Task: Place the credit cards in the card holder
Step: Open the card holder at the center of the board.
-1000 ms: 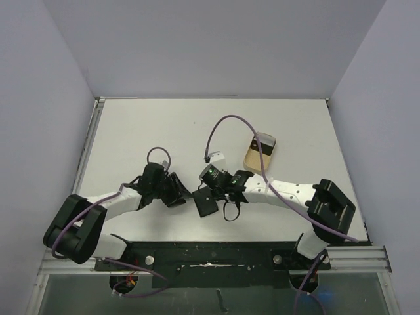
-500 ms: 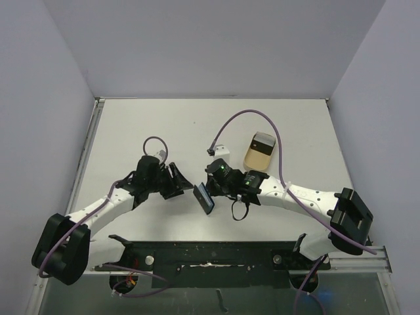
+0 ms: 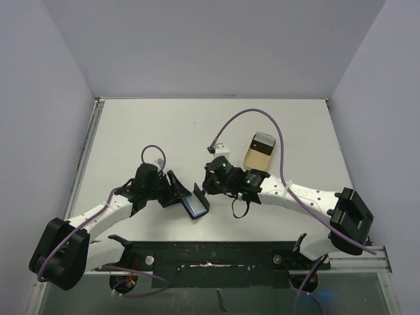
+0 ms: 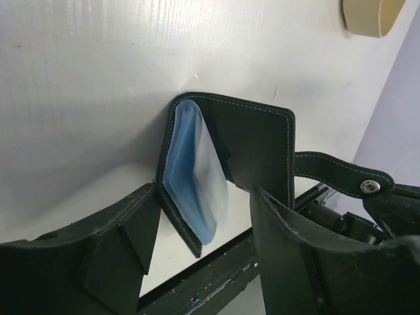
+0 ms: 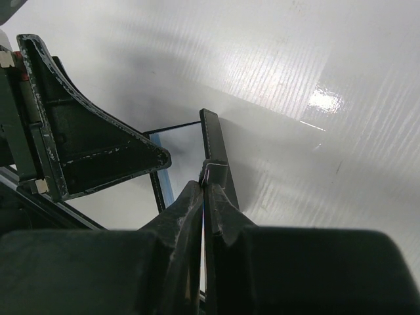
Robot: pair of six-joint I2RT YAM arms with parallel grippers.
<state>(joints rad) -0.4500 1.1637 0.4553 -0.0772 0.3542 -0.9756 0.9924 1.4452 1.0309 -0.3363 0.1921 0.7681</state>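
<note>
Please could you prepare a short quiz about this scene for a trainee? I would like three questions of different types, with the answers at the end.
1. True or false: the right gripper is shut on the thin edge of a flap of the card holder.
2. Choose one. The left gripper is: A) open, with the card holder standing between its fingers; B) shut on a tan-gold card; C) out of every view.
3. Fill in the gap: the inner panel of the opened card holder is ____ in colour.

Key: 1 true; 2 A; 3 blue.
</note>
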